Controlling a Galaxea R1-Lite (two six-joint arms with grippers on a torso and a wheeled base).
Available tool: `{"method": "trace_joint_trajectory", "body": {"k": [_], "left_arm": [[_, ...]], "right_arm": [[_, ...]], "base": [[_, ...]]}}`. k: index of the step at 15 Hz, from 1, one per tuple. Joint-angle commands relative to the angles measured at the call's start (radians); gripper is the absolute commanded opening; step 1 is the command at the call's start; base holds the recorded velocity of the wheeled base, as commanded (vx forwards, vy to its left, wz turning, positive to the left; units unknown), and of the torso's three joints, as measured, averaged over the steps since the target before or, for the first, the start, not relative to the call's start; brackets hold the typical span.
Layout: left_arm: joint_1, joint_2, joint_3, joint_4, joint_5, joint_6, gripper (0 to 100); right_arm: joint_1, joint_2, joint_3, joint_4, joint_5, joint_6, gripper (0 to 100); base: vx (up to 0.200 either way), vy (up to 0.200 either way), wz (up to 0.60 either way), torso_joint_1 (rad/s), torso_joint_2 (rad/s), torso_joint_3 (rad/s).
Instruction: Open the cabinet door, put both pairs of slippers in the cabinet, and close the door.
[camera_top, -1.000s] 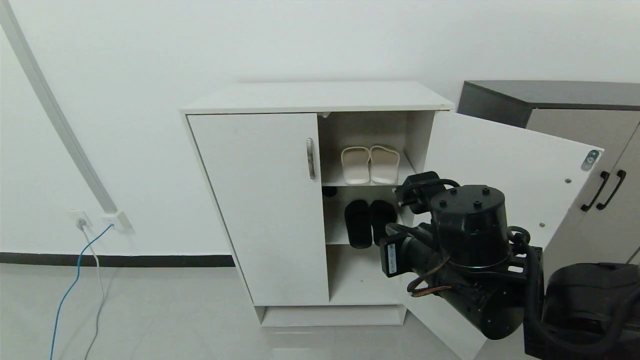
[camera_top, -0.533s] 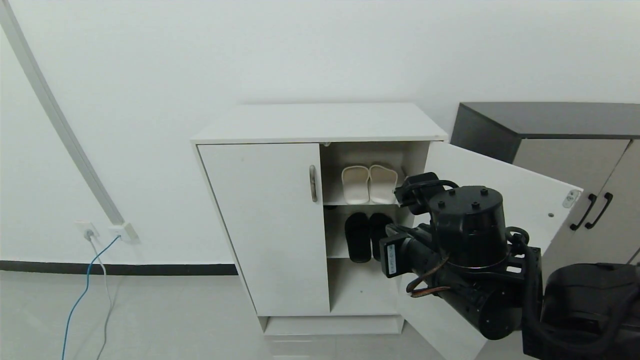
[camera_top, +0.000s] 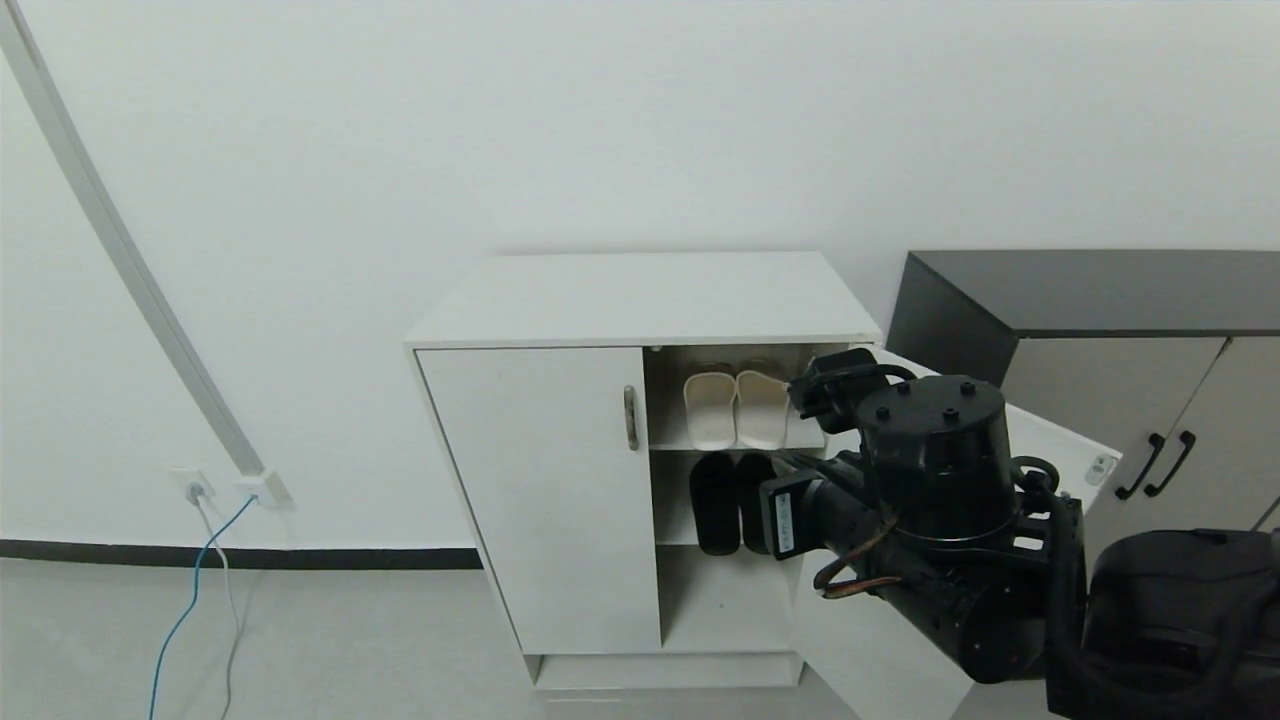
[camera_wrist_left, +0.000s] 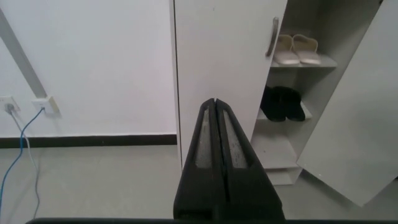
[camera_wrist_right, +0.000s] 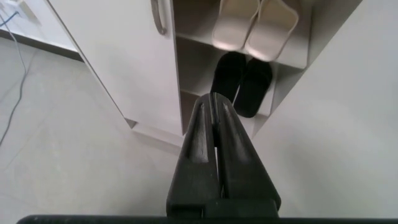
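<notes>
White cabinet (camera_top: 640, 300) with its right door (camera_wrist_left: 354, 112) swung wide toward a dark cabinet (camera_top: 1100, 300) and its left door (camera_top: 540, 490) shut. Cream slippers (camera_top: 712, 410) lie paired at the top shelf's front edge, black slippers (camera_top: 715, 503) on the shelf below. The left gripper (camera_wrist_left: 215, 106) and right gripper (camera_wrist_right: 214, 99), both pressed closed on nothing, hang before the cabinet front, apart from it.

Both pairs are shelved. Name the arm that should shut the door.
Probably right. The right gripper, fingers shut, sits beside the open door; the left gripper faces the closed door from farther off.
</notes>
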Motion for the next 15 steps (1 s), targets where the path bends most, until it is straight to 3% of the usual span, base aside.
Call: {"method": "trace_joint_trajectory", "body": {"k": [1,15], "left_arm": [[0.0,0.001,0.0,0.0,0.0,-0.001,0],[-0.001,0.001,0.0,0.0,0.002,-0.001,0]], "right_arm": [[0.0,0.002,0.003,-0.001,0.0,0.0,0],[-0.002,0.007,0.015,-0.002,0.005,0.002,0]], "base": [[0.0,0.0,0.0,0.203,-0.52,-0.31],[0.0,0.0,0.0,0.228,-0.52,-0.301]]}}
